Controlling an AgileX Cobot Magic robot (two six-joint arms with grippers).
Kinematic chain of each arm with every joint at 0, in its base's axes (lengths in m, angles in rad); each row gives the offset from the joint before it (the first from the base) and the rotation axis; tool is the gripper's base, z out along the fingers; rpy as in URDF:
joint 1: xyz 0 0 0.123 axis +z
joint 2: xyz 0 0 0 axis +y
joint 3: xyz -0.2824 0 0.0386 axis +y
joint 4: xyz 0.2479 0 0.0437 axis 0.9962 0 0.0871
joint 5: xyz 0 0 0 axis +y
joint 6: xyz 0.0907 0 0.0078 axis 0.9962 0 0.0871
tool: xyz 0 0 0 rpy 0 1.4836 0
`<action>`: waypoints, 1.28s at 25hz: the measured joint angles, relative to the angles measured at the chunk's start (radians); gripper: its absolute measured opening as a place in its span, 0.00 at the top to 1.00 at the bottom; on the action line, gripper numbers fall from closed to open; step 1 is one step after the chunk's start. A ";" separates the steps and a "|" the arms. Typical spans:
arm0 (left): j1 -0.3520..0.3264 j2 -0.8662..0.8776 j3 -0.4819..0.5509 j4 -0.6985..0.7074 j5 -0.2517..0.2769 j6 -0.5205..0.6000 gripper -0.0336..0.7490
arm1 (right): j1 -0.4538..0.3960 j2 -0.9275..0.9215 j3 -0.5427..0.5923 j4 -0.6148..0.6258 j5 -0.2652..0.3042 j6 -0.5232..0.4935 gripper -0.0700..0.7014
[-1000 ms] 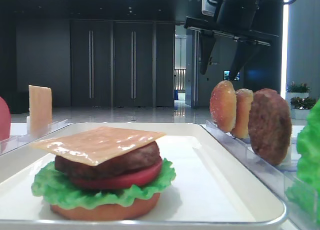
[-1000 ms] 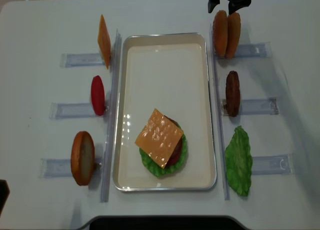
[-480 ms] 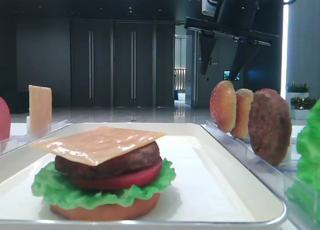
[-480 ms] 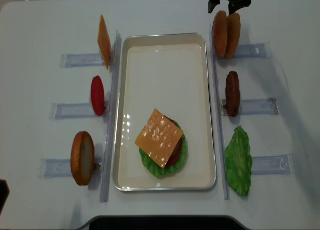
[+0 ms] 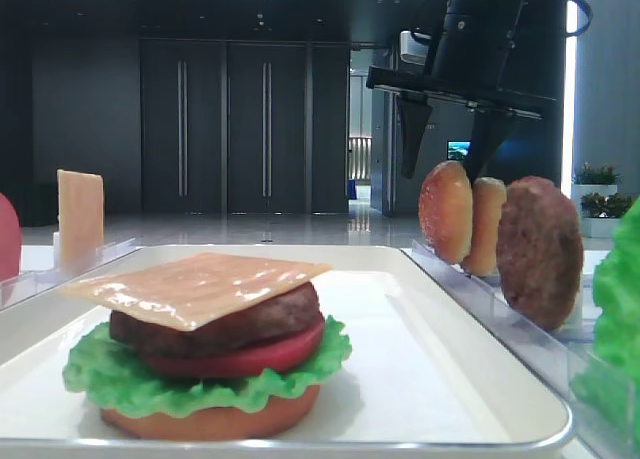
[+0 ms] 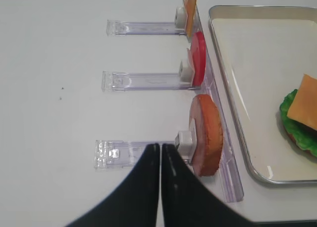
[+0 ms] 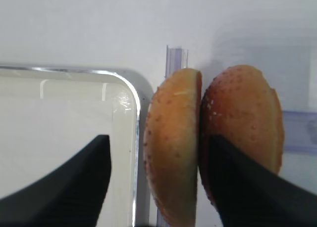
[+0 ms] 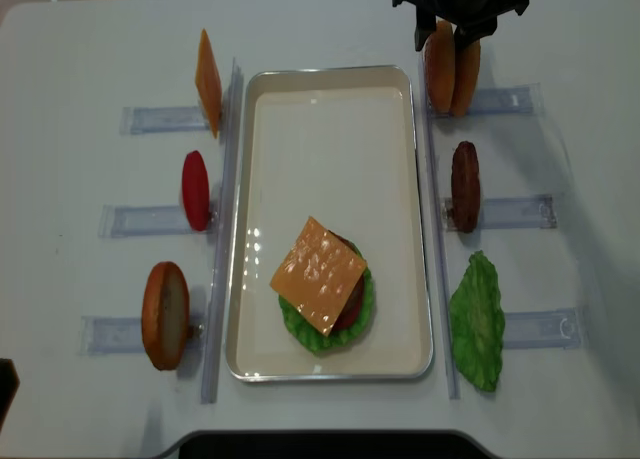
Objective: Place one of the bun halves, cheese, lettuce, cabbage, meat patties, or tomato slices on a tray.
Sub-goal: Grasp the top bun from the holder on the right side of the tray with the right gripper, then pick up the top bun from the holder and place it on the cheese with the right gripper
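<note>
Straddling the inner bun half (image 7: 173,148) with parted fingers, the right claw (image 7: 158,177) grips nothing, its tips in view.

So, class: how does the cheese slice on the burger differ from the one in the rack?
The cheese on the burger lies flat atop the stack in the tray; the cheese in the rack stands on edge, left of the tray. The first touches the patty; the second touches no food. Both are thin orange squares.
</note>
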 joint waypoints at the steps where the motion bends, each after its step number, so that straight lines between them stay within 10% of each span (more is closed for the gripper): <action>1: 0.000 0.000 0.000 0.000 0.000 0.000 0.96 | 0.000 0.000 0.000 0.000 0.000 0.000 0.37; 13: 0.000 0.000 0.000 0.000 0.000 0.000 0.96 | 0.000 0.001 0.000 -0.001 0.001 0.009 0.65; 32: 0.000 0.000 0.000 0.000 0.000 0.000 0.96 | 0.003 -0.035 -0.042 0.012 0.069 0.043 0.66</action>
